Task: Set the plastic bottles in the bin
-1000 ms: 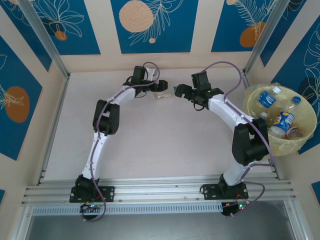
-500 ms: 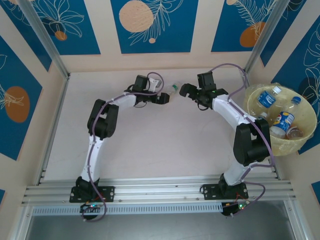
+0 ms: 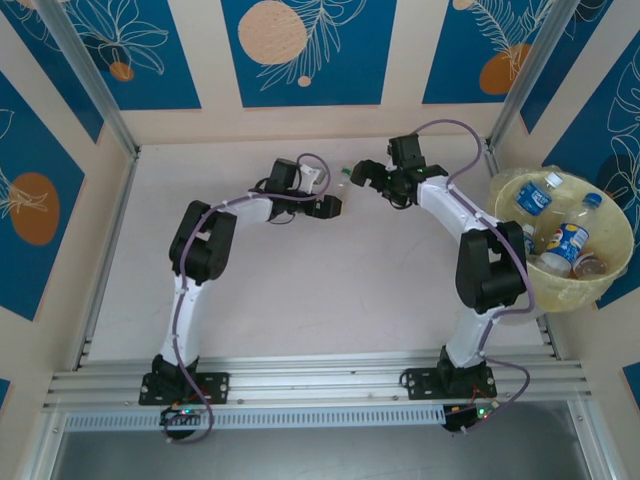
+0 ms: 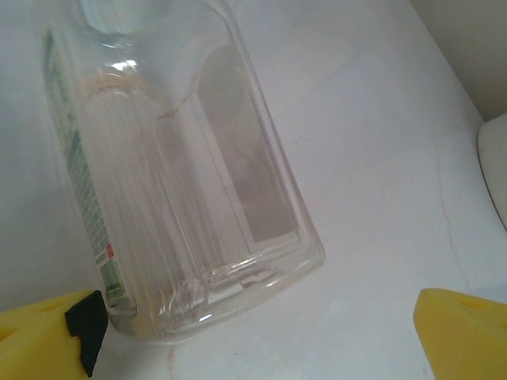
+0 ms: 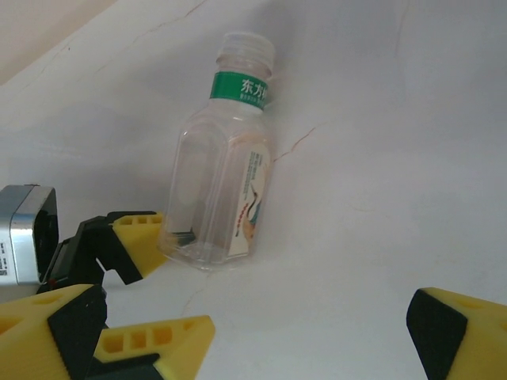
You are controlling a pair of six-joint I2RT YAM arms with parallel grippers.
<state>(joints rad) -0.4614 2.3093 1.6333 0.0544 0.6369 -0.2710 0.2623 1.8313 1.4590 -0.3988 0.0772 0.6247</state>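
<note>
A clear plastic bottle (image 5: 226,182) with a green neck band and a white label lies on its side on the white table. In the top view it (image 3: 344,179) sits at the far middle, between both grippers. My left gripper (image 4: 253,340) is open, and the bottle's base (image 4: 182,261) sits just ahead of its left fingertip (image 4: 47,336). My right gripper (image 5: 253,340) is open too, a little short of the bottle, with the left gripper's fingers (image 5: 135,237) beside the base. From above, the left gripper (image 3: 328,205) and right gripper (image 3: 364,174) flank the bottle.
The bin (image 3: 601,286), pale yellow with a bag liner, stands at the right edge and holds several bottles (image 3: 565,245). The back wall runs close behind the bottle. Metal rails edge the table on the left and along the front.
The left gripper has moved toward the front, beside the bottle. The right gripper has stayed nearly in place on the other side. Both stayed open.
</note>
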